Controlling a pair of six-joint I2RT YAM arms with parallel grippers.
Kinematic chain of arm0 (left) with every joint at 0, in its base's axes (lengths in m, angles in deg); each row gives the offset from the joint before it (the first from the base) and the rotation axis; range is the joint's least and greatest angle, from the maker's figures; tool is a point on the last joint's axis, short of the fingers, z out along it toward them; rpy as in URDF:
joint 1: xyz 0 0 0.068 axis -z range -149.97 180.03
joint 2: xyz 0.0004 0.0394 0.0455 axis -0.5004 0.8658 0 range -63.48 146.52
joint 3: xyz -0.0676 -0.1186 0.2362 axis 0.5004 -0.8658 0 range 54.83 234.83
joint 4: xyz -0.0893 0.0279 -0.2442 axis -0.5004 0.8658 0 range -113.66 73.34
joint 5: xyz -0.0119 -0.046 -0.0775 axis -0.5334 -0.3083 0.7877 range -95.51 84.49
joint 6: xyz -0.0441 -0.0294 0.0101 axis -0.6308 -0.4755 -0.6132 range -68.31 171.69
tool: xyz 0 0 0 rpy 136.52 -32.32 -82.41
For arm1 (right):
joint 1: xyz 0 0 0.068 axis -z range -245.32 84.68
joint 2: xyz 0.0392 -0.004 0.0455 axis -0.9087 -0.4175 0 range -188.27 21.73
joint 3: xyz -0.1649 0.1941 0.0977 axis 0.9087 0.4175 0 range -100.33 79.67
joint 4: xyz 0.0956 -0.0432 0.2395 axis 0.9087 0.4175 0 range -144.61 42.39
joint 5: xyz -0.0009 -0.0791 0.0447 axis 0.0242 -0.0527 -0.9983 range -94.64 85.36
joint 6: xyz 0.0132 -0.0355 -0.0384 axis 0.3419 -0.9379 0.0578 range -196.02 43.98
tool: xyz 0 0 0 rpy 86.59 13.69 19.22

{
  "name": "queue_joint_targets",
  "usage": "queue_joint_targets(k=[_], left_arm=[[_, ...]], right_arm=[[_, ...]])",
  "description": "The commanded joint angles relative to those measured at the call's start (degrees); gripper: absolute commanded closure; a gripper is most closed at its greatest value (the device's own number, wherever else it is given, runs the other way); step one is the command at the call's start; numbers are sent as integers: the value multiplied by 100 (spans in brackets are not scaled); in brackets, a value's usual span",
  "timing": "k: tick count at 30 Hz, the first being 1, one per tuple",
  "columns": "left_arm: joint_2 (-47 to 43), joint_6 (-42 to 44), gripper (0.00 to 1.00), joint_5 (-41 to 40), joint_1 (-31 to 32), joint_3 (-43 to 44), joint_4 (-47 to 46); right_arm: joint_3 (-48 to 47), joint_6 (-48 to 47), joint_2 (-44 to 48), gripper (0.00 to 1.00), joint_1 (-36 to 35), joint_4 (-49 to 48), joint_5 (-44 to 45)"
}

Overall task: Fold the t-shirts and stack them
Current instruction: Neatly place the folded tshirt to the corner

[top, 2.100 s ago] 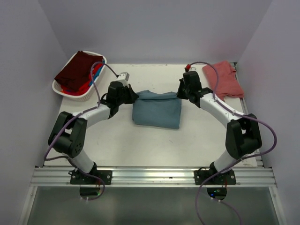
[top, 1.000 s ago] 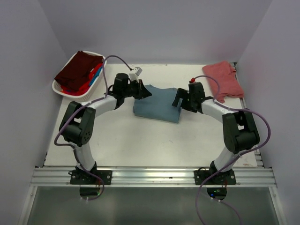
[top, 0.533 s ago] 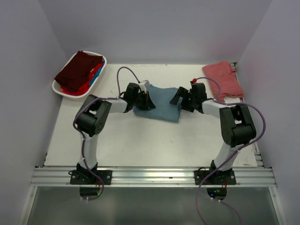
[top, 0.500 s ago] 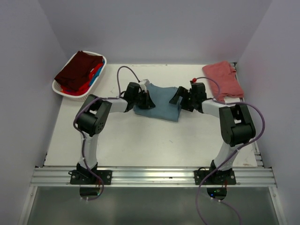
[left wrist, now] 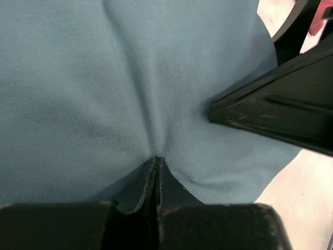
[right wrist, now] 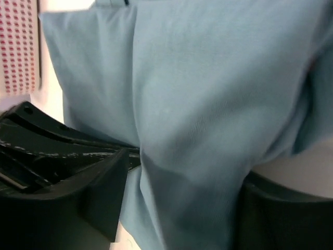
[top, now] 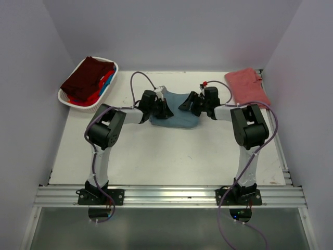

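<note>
The large teal-blue t-shirt (top: 175,115) lies folded mid-table between both grippers. My left gripper (top: 163,109) is near its middle, shut, pinching a fold of the cloth (left wrist: 130,78) between its fingertips (left wrist: 156,165). My right gripper (top: 187,104) is at its right far edge; its jaws stand apart with the teal cloth (right wrist: 197,94) bunched between them (right wrist: 179,208). The salmon-red t-shirt (top: 247,86) lies at the far right. Dark maroon (top: 86,77), bright blue and red shirts sit in the basket.
The white oval basket (top: 70,101) stands at the far left corner. The two grippers are close together; the right gripper's black finger (left wrist: 276,112) shows in the left wrist view. Walls enclose the table on three sides.
Both grippers have moved down toward the table and closer together, carrying the shirt's edges. The teal-blue shirt has become a smaller, more compact bundle.
</note>
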Motion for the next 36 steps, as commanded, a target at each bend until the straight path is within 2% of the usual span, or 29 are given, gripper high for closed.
queue_joint_targets(k=[1, 2, 5, 12, 15, 16, 18, 19, 21, 22, 24, 26, 27, 31, 34, 36], left_arm=[[137, 194, 100, -233, -18, -290, 403], [110, 220, 100, -206, -18, -308, 386], [-4, 211, 100, -110, -27, -378, 316], [-521, 185, 100, 22, -44, -615, 219], [-1239, 71, 100, 172, -123, -887, 105], [-1478, 44, 92, 146, -176, -949, 104], [-2240, 44, 63, 23, -246, -1116, 148], [-2498, 53, 45, -143, -264, -1152, 279], [-3199, 70, 31, -311, -360, -1248, 420], [-3421, 62, 19, -390, -395, -1292, 525], [-3982, 53, 12, -583, -466, -1432, 640], [-4265, 44, 9, -663, -545, -1556, 737], [-4476, 9, 9, -681, -571, -1678, 781], [-4724, -35, 10, -610, -580, -2048, 842], [-4794, -44, 11, -541, -580, -2311, 860], [-4820, -26, 11, -531, -580, -2478, 904]], right_arm=[[1, -58, -468, 46, -325, 795, -355], [-60, -58, -468, 75, -351, 830, -390], [-183, -120, -415, 100, -395, 1058, -557], [-96, -112, 94, 100, -326, 1147, -698], [307, 457, 314, 100, -89, 183, -1083], [570, 695, 410, 100, 86, -603, -1181], [756, 1370, 481, 100, 263, -1685, -1452], [809, 1566, 516, 100, 438, -1944, -1515], [775, 1847, 569, 100, 579, -2297, -1656], [740, 1918, 604, 100, 710, -2412, -1674], [617, 2233, 684, 100, 834, -2858, -1726], [459, 2681, 649, 100, 1045, -3429, -1867], [388, 3249, 596, 100, 1124, -4111, -1893], [-374, 4326, 342, 100, 1624, -5003, -1946], [-963, 4556, 271, 100, 1914, -4971, -1894], [-1281, 4328, 306, 100, 2047, -4412, -1902]])
